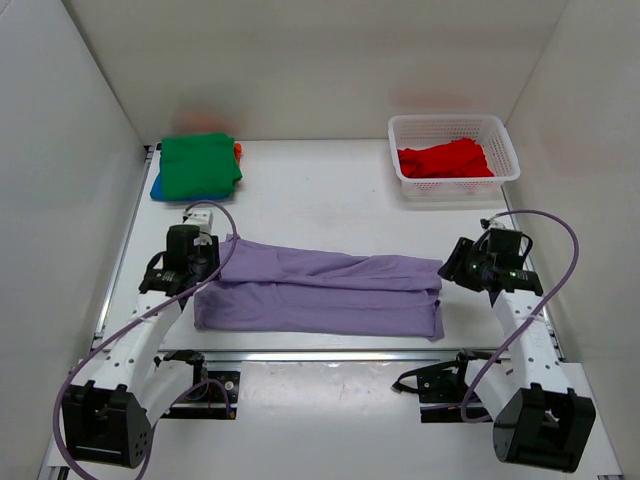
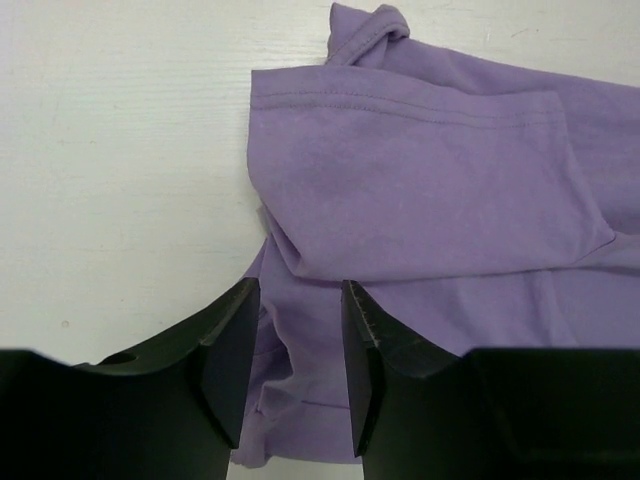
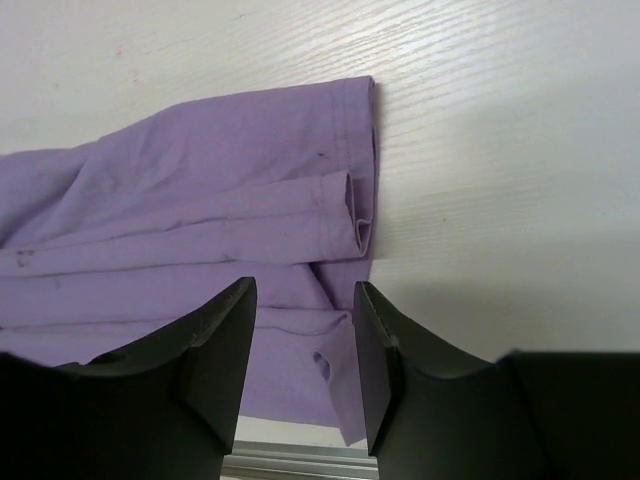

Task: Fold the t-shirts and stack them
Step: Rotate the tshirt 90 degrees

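The lavender t-shirt (image 1: 320, 292) lies folded into a long band across the near middle of the table. My left gripper (image 1: 207, 262) is open over its left end, with cloth (image 2: 420, 190) showing below and between the jaws (image 2: 300, 345). My right gripper (image 1: 452, 268) is open over its right end, where the hem edges (image 3: 345, 215) lie under the jaws (image 3: 305, 345). A green t-shirt (image 1: 200, 165) tops a folded stack at the back left, with a blue one (image 1: 157, 188) under it and an orange edge (image 1: 238, 150) showing. A red t-shirt (image 1: 445, 160) lies in the basket.
The white mesh basket (image 1: 508, 152) stands at the back right. White walls close in the table on the left, right and back. A metal rail (image 1: 320, 355) runs along the near edge, also showing in the right wrist view (image 3: 290, 465).
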Robot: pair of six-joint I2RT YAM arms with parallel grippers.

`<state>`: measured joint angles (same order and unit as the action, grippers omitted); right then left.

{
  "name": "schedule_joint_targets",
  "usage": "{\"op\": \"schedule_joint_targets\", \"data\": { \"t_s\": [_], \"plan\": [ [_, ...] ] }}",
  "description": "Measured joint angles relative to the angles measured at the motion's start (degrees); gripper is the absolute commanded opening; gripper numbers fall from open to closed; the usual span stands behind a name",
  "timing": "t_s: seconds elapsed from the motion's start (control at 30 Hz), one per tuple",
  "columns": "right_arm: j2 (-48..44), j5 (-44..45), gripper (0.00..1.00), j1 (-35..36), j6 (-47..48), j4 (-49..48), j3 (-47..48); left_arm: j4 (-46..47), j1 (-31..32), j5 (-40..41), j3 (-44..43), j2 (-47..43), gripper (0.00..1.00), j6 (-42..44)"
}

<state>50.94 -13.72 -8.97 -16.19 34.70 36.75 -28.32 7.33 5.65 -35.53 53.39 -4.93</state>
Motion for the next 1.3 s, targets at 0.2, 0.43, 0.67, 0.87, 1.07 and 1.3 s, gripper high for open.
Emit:
{"op": "schedule_joint_targets", "data": {
  "t_s": [0.2, 0.43, 0.67, 0.87, 1.07, 1.3],
  "plan": [
    [9.8, -2.8, 0.01, 4.7, 3.5, -2.9, 2.7, -1.3, 2.1, -1.0, -2.6, 0.2, 0.45, -2.4],
    [20.7, -6.3, 0.00, 9.0, 5.2, -7.4, 4.9, 2.0, 9.9, -3.4, -2.6, 8.9, 0.38, -8.6],
    [33.3, -5.9, 0.00, 10.1, 5.4, -7.6, 9.4, 3.1, 14.7, -3.5, -5.8, 28.9, 0.37, -12.1],
    [38.7, -3.8, 0.01, 10.2, 1.4, -5.0, 10.5, 1.4, 15.0, -3.3, -17.4, 40.9, 0.38, -12.3],
    [37.4, -0.8, 0.00, 15.8, -5.4, -3.4, 9.7, -6.9, 15.1, -3.0, -47.8, 63.4, 0.40, -7.5],
    [27.9, -0.3, 0.00, 35.4, -23.5, -14.2, -1.7, -20.5, 16.7, -5.6, -114.6, 103.0, 0.35, -5.0]
  ]
}}
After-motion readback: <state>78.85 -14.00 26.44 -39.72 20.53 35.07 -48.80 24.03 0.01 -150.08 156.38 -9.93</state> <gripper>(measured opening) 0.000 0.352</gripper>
